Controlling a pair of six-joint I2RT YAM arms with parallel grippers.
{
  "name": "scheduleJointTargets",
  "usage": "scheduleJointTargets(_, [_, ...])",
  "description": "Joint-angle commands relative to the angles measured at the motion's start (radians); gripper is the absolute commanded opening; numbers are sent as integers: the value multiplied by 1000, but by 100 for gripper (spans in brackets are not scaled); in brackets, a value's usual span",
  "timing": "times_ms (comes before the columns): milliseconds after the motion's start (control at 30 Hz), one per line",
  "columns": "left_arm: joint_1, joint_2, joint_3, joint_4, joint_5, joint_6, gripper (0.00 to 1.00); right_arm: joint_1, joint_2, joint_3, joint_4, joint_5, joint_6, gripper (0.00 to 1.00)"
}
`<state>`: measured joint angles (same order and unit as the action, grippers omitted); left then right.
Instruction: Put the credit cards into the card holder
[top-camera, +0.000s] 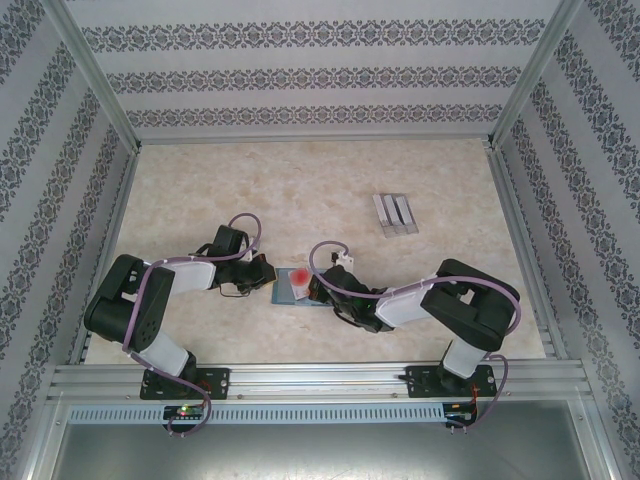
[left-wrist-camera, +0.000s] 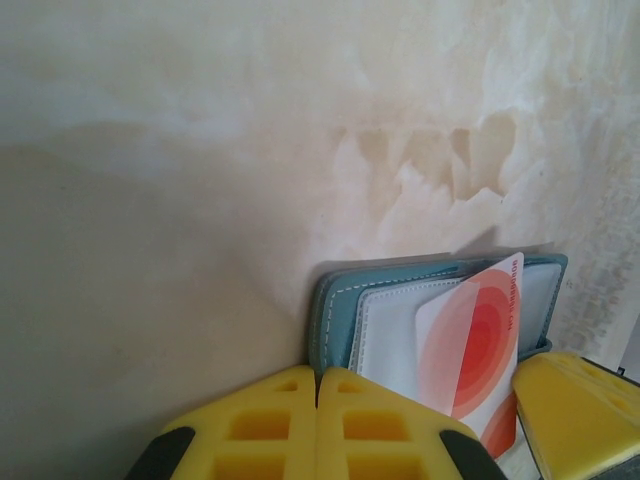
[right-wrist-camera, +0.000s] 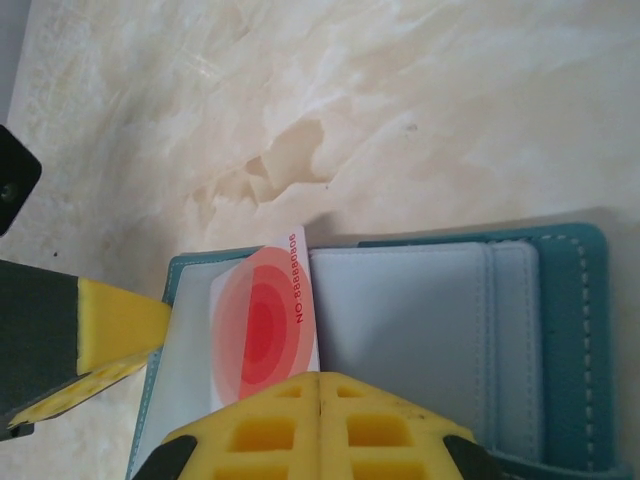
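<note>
The left gripper (top-camera: 262, 272) is closed: in its wrist view the two yellow fingers (left-wrist-camera: 250, 425) meet along a tight seam with the card holder's teal edge between them, and they hold it. Just ahead of those fingertips and slightly to their right lies the card holder (left-wrist-camera: 335, 310), a teal wallet opened flat on the marbled table (left-wrist-camera: 200, 150). Its stitched edge is between the tips. Over the wallet's pale inner leaf is the red card (left-wrist-camera: 480, 335), white with red rings, tilted, with one corner reaching the holder's far edge. Whether it sits inside a slot cannot be told. The right gripper (top-camera: 320, 290) stands at the holder's other side and is closed too, its yellow fingers (right-wrist-camera: 390, 430) pressed together. The card's near end is pinched between these tips. Ahead and to the right of the tips spread the holder's pale leaf and teal border. Well beyond the right gripper, farther right on the table, stands a clear stand (top-camera: 395, 212)
</note>
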<state>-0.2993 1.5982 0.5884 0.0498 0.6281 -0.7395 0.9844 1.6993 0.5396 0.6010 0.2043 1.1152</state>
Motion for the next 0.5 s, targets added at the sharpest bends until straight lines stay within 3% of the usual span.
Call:
scheduleJointTargets(0, [-28, 86, -53, -75, -36, -7, 0, 27, 39, 33, -20, -5, 57, 0])
scheduleJointTargets(300, [-28, 100, -43, -69, -39, -13, 0, 50, 9, 63, -83, -32, 87, 6])
scheduleJointTargets(467, [-28, 107, -47, -54, -47, -24, 0, 51, -7, 67, -104, -67, 104, 4])
